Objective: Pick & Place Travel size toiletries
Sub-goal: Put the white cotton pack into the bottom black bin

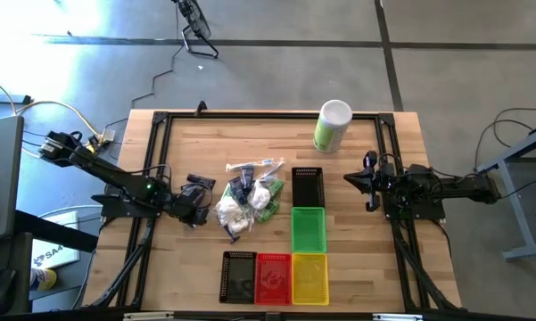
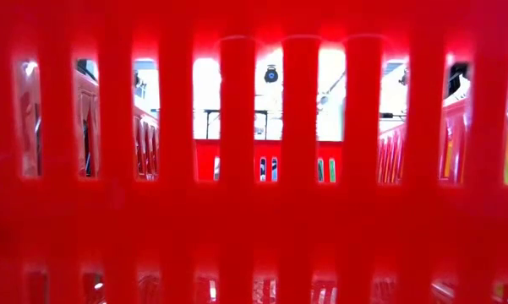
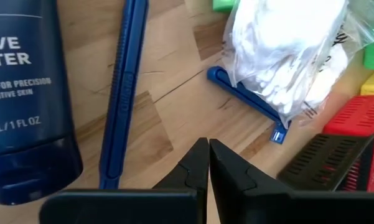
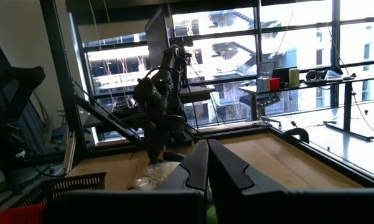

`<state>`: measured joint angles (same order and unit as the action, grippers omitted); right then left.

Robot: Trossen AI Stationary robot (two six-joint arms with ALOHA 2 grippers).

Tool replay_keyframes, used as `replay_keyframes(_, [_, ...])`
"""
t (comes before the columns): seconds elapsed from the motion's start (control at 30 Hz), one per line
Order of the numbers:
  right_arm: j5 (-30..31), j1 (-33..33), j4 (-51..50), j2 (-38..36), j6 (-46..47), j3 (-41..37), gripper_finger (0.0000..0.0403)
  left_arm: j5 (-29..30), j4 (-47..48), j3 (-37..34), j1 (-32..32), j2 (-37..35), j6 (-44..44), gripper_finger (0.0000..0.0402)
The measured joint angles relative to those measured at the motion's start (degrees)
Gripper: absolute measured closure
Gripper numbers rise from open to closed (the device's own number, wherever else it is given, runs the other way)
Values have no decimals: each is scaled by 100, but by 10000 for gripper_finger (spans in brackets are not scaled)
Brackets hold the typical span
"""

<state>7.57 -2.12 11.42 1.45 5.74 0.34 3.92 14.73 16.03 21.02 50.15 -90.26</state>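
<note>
**A:** Where is the working tool, and what is it doing?

**B:** The left gripper [image 3: 208,163] sits low over the wooden table [image 1: 196,241], its two dark fingers pressed together with nothing between them. Just ahead of the fingertips is bare wood.

**A:** What lies nearest to it?

**B:** Just off one side of the tips lies a thin blue razor [image 3: 121,93], pointing away from the tool. Beside that, a dark blue tube [image 3: 25,93] lies flat in the wrist view. Off the other side, a little farther ahead, a clear bag of white cotton swabs [image 3: 286,56] rests partly over a second blue handle [image 3: 249,102].

**A:** And beyond that?

**B:** From above, the toiletries pile [image 1: 247,198] lies loose at the table's middle, directly past the left gripper. Farther on sit the baskets: a black one [image 1: 308,186] and a green one [image 1: 309,229] beyond the pile, then a row of black [image 1: 240,276], red [image 1: 273,277] and yellow [image 1: 309,278] along the near edge. A tall green-and-white canister [image 1: 332,126] stands at the far edge.

**A:** The other arm?

**B:** The right gripper [image 1: 358,179] waits at the opposite side, fingers shut, holding nothing.

**A:** How far along is the job?

**B:** It looks barely begun. The baskets appear empty from above, and every item seems still on the table, unsorted.
</note>
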Motion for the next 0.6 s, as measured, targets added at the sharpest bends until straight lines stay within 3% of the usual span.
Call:
replay_keyframes(0.33, [0, 1, 0, 0, -2, 2, 401, 13, 11, 0, 0, 0, 0, 377])
replay_keyframes(0.6, [0, 1, 0, 0, -2, 2, 401, 51, 39, 0, 0, 0, 0, 281])
